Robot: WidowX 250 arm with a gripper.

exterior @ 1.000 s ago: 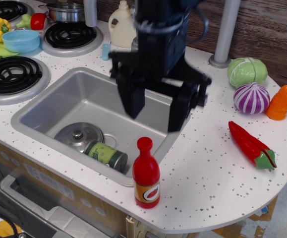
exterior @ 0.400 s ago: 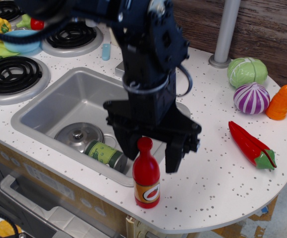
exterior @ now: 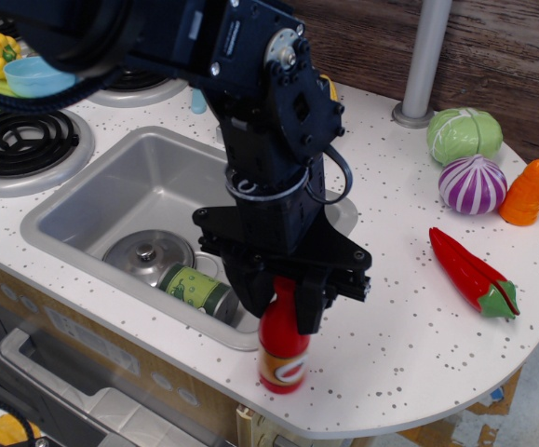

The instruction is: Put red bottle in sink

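Observation:
The red bottle [exterior: 283,358] stands on the white speckled counter just past the near right corner of the sink [exterior: 148,186]. Its body and orange label show; its cap and neck show between my gripper's fingers. My black gripper [exterior: 281,303] has come down over the bottle from above, with one finger on each side of its upper body, closed against it. The bottle's base still rests on the counter.
In the sink lie a green-labelled can [exterior: 199,291] and a metal pot lid [exterior: 148,256]. A red chili [exterior: 474,275], purple onion [exterior: 472,183], cabbage [exterior: 463,133] and carrot [exterior: 524,194] sit to the right. A grey pole [exterior: 424,60] stands behind. A stove burner [exterior: 18,140] is at the left.
My gripper came down from above the sink onto the bottle and its fingers narrowed onto the bottle's upper body. The bottle shifted slightly towards the front edge.

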